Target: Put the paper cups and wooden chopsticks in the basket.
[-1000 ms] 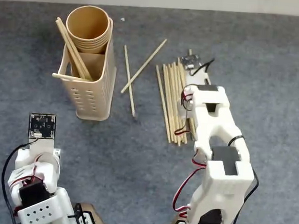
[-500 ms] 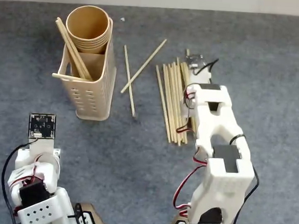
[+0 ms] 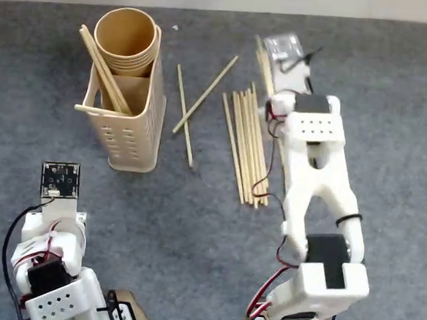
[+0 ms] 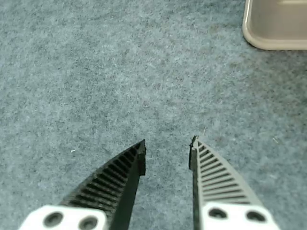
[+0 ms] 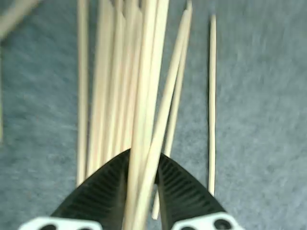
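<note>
chopsticks (image 5: 140,134), two of them by the look of it, are pinched between the jaws of the right gripper (image 5: 142,177). they are held in the air above the loose pile (image 3: 247,148), which lies on the grey carpet (image 3: 194,232) well apart from the basket (image 3: 127,143).

the step in hand looks like taking another load from that pile. the next move would call for carrying the pair over the two stray sticks (image 3: 190,111), and standing them up above the basket's open compartment before letting go.

they are pale, thin and straight, probably light and apt to swivel in a pinch. the basket holds stacked paper cups (image 3: 127,37) and a few sticks.

the left gripper (image 4: 167,148) hangs with jaws spread over bare carpet near the basket's foot.
</note>
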{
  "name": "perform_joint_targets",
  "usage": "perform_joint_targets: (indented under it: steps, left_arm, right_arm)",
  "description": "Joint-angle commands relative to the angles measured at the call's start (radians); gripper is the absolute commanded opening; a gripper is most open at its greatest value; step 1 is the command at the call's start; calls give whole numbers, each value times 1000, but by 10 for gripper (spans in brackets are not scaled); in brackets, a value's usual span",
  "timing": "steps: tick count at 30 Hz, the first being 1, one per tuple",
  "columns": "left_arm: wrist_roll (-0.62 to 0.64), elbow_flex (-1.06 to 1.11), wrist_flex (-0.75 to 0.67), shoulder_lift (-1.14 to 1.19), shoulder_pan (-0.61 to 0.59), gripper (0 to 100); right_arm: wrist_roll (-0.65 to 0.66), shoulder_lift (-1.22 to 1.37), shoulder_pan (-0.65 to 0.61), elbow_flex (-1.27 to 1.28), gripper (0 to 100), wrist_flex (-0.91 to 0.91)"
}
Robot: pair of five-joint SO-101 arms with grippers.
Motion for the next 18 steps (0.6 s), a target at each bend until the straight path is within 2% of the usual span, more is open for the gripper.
perform_joint_targets:
  steps: [1,5,16,18]
  left_arm:
    - [-8,-2,-20,-2,15,171]
    - [-8,-2,-20,-2,15,171]
    - [-8,-2,-20,-2,15,171]
    - [-8,-2,-20,-2,15,171]
  right_arm:
    - [-11,-64,-76,-202,5,61]
    - [-11,-8,-151,-415,5,85]
    - [-15,185,-410,-809,22,-176]
    - [-77,189,-461,-843,26,-191]
